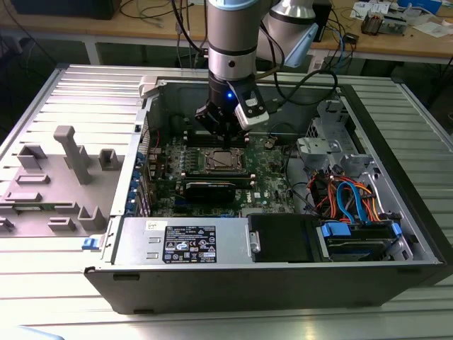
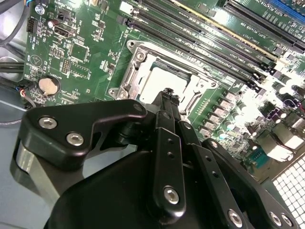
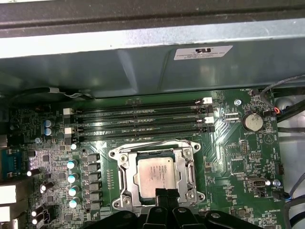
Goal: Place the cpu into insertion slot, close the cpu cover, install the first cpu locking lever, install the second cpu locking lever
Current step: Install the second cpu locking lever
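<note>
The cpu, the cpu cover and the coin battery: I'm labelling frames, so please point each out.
cpu (image 3: 156, 172), first wrist view, middle of its silver top.
cpu cover (image 3: 125, 168), first wrist view, one side bar of the metal frame.
coin battery (image 3: 252, 121), first wrist view, centre of its round face.

I see printed labels on the silver power-supply box (image 1: 185, 242) and grey case wall (image 3: 203, 51); I can't read either.

Lab/workshop: cluttered wooden benches (image 1: 396, 42), cables, open PC case (image 1: 283, 276).
</note>
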`<state>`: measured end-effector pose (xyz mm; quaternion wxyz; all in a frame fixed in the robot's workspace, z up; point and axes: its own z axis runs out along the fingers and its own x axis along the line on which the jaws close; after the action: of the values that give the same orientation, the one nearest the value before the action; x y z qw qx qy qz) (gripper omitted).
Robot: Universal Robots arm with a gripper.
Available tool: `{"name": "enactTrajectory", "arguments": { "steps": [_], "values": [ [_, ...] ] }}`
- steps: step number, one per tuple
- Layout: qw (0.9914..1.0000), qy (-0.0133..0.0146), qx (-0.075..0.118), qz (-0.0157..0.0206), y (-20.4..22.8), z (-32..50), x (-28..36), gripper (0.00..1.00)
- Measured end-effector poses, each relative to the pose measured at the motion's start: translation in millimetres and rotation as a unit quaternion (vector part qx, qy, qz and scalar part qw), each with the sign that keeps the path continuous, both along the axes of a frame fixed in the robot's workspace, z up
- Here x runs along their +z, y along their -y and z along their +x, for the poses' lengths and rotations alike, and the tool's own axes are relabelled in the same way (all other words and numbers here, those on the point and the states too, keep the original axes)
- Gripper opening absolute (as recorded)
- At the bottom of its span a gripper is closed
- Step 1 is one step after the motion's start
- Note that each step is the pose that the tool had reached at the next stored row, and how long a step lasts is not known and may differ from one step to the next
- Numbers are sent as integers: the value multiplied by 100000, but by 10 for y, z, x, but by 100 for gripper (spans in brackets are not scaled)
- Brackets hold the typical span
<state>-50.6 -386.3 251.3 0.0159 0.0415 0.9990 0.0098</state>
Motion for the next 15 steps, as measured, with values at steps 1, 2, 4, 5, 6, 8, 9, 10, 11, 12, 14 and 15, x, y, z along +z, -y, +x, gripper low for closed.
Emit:
{"name": "enactTrajectory", "arguments": {
  "steps": [1,2,4,5,6,8,9,10,11,12,14,15],
  "values": [
    [100000,2,2,1,4,0,0,11],
    [100000,0,4,3,8,0,0,11],
    [100000,6,-3,1,17,-2,0,11],
    [100000,4,-7,2,23,-3,0,11],
    [100000,3,-2,0,28,-3,0,11],
    [100000,2,-6,5,34,-4,-1,11],
    [100000,2,-9,2,34,-4,-1,11],
    [100000,1,-5,2,35,-3,-1,11],
    [100000,1,-4,2,35,-3,-1,11],
    [100000,-1,-5,-1,35,-3,0,11],
    [100000,-4,-4,-12,36,-4,10,11],
    [100000,1,-3,-6,36,-3,19,11]
  ]
}}
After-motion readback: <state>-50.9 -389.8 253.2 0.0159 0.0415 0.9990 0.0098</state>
